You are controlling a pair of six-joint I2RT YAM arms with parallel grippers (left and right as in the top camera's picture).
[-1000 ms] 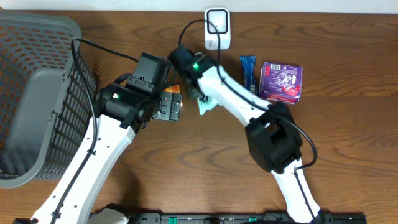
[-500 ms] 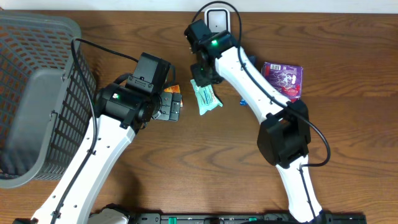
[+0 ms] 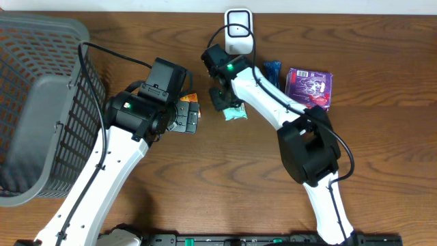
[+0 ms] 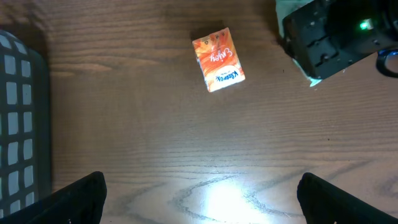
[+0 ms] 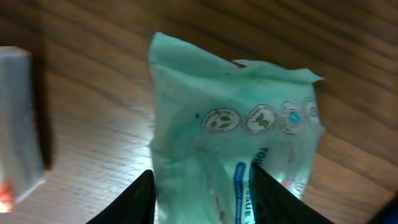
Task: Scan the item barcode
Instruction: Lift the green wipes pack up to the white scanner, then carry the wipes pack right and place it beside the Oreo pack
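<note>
The green packet [image 5: 236, 124] is being seen down on the wooden table [image 3: 382, 178], a bit in front of the white device [image 3: 238, 31] at the far edge. It's being straddled by the right gripper [image 5: 202, 183], whose jaws are being kept partly apart on either side, but whether it's actually being pinched can't be told. The left gripper [image 4: 202, 183] is being held wide open over bare wood with nothing in it, and 1 small orange pack [image 4: 217, 59] is lying just ahead.
</note>
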